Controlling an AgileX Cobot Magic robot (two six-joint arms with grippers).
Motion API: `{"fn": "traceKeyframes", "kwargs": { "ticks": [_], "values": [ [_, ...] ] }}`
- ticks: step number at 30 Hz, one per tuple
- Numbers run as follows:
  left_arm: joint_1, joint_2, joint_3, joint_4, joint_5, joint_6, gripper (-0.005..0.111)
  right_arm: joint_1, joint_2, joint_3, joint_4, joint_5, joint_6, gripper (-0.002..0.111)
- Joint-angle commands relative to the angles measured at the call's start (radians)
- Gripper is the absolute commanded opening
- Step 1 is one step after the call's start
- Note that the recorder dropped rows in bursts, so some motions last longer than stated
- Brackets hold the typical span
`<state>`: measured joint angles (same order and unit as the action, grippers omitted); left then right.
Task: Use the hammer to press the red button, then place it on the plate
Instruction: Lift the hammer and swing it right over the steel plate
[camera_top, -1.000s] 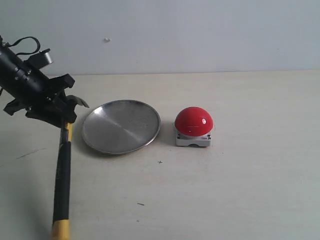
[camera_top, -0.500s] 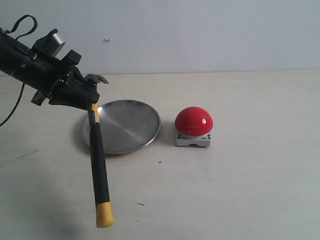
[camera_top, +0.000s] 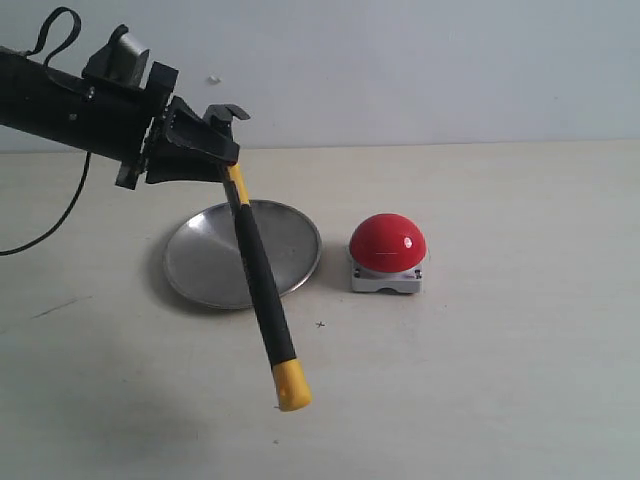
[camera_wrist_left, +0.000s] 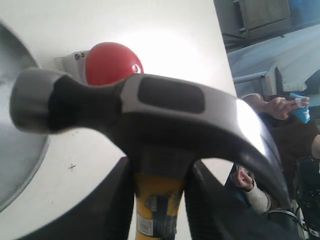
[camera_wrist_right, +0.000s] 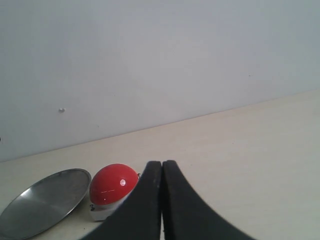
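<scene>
The pale tabletop (camera_top: 500, 390) fills most of the exterior view, with a plain light wall (camera_top: 420, 70) behind it. The black left arm (camera_top: 60, 100) reaches in from the left side, raised above the table. On the table under it lies the plate (camera_top: 200, 268), a round, shallow dish of brushed silver metal. The hammer (camera_top: 258, 285) hangs in the air, clear of the table. Its black handle slants down and to the right across the front of the plate, and its yellow end cap hangs above bare table in front of the plate. The red button (camera_top: 387, 243), a glossy dome on a square grey base, sits on the table just right of the plate, apart from the hammer.

The left gripper (camera_top: 212, 150) is clamped on the hammer's yellow neck, right beneath the dark head. The left wrist view shows that head close up, with the button and the plate's rim beyond it. In the right wrist view, the right gripper (camera_wrist_right: 162, 200) has its two black fingers pressed flat together, looking toward the button and plate.
</scene>
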<state>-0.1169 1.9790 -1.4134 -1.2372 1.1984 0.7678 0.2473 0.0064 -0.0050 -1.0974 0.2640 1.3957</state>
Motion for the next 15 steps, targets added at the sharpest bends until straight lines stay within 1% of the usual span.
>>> {"fn": "traceKeyframes", "kwargs": {
  "ticks": [1, 5, 10, 12, 15],
  "values": [
    [-0.018, -0.017, 0.003, -0.106, 0.023, 0.04, 0.0, -0.003, -0.006, -0.001, -0.007, -0.005, -0.009, 0.0],
    [-0.038, -0.015, 0.003, -0.115, 0.023, 0.046, 0.0, -0.003, -0.006, -0.001, -0.007, -0.005, -0.009, 0.0],
    [-0.083, -0.013, 0.003, -0.145, 0.023, 0.06, 0.0, -0.003, -0.006, -0.003, -0.007, -0.021, -0.009, 0.0],
    [-0.097, -0.011, 0.003, -0.162, 0.023, 0.062, 0.0, -0.003, -0.006, -0.003, -0.007, -0.066, -0.005, 0.0],
    [-0.104, -0.009, 0.003, -0.184, 0.018, 0.065, 0.0, -0.003, -0.006, -0.003, -0.007, -0.19, -0.005, 0.0]
  ]
}}
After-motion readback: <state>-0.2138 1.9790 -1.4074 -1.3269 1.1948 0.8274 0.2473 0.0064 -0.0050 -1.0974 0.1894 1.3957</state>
